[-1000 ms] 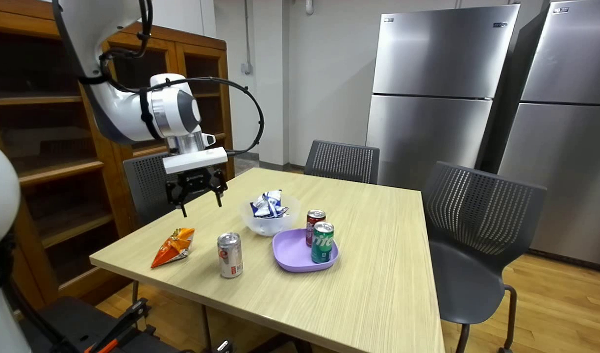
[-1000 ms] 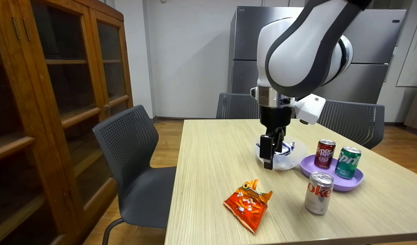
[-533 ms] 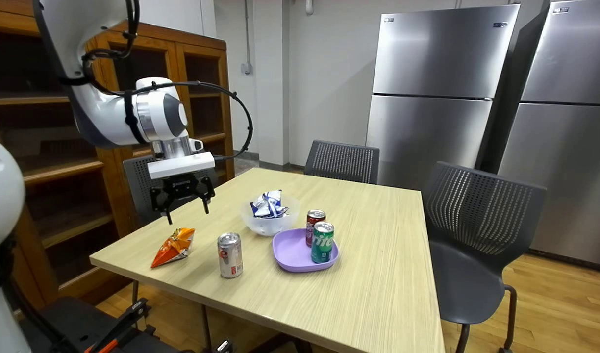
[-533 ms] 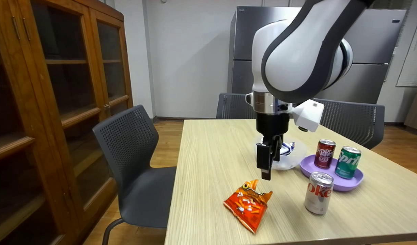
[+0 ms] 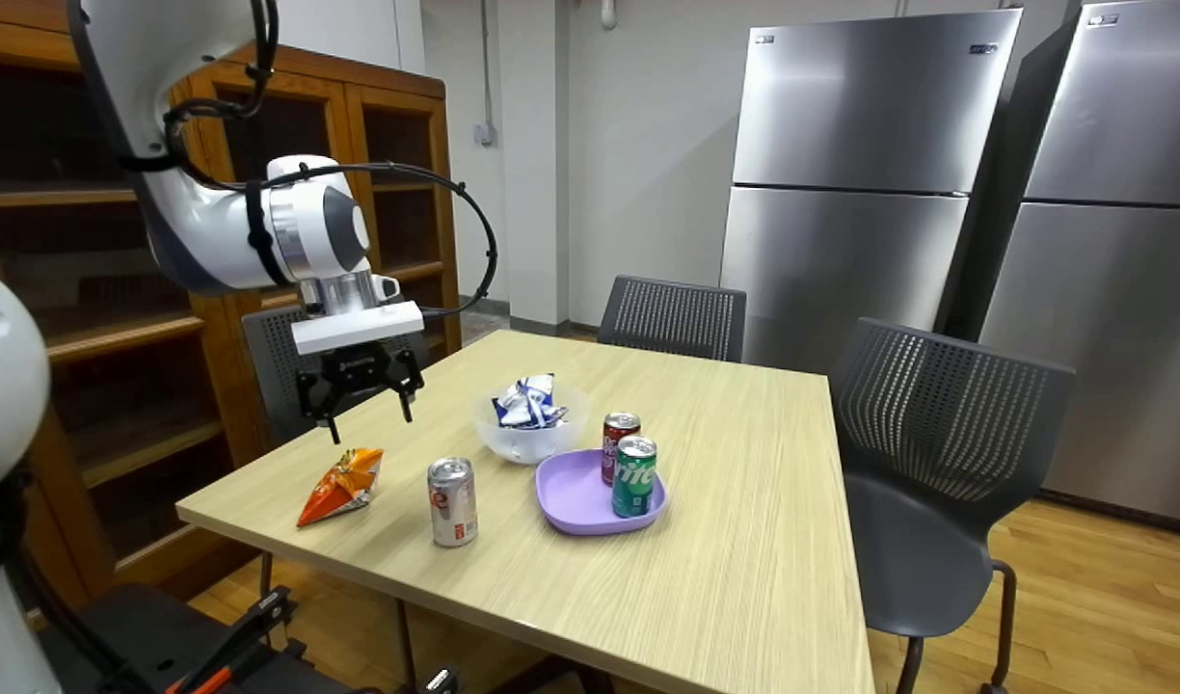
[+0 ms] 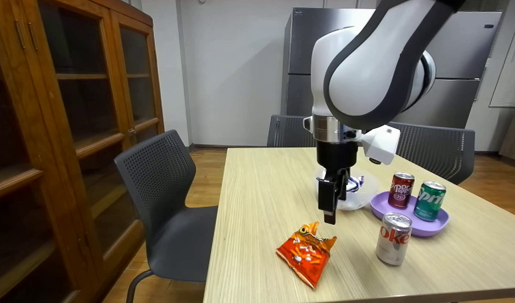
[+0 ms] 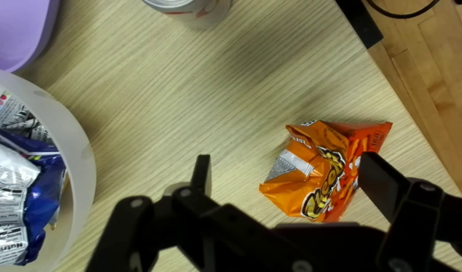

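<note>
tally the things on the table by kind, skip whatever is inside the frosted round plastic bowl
Cylindrical metal drink cans (silver can, dark red can, green can): 3
Orange foil snack bag: 1
Shallow purple plastic plate: 1
Frosted round plastic bowl: 1
Total: 6

Displacement recorded over the past second: my gripper (image 5: 372,431) has come down and moved toward the bag (image 5: 342,488), away from the bowl (image 5: 522,446). The gap between my fingertips (image 6: 330,217) and the bag has narrowed in both exterior views; the fingertips now hang near the bag's upper end. My arm (image 5: 310,231) has shifted the same way, carrying the cable (image 5: 389,164) along. Most movement fell in the first half-second; since then, only a slight lowering.
</note>
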`<state>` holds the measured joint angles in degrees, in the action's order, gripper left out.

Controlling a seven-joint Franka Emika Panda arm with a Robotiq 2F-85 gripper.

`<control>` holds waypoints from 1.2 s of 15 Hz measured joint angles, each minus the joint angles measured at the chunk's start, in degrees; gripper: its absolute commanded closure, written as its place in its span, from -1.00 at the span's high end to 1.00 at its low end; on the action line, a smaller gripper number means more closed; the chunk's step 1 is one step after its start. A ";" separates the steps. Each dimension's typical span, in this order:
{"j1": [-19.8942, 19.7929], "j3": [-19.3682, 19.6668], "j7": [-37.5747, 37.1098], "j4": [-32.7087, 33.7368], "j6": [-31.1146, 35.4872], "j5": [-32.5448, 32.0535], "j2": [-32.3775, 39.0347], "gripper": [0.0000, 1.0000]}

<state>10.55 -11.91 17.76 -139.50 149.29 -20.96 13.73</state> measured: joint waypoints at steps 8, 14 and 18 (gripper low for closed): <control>3.08 -0.02 -2.37 -0.73 1.76 -0.50 0.48 1.00; 6.07 0.30 -9.88 -0.76 2.23 -3.03 2.45 1.00; 7.92 1.23 -14.51 -0.61 2.44 -4.01 4.31 1.00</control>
<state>18.48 -10.68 3.26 -140.11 151.73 -24.97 18.04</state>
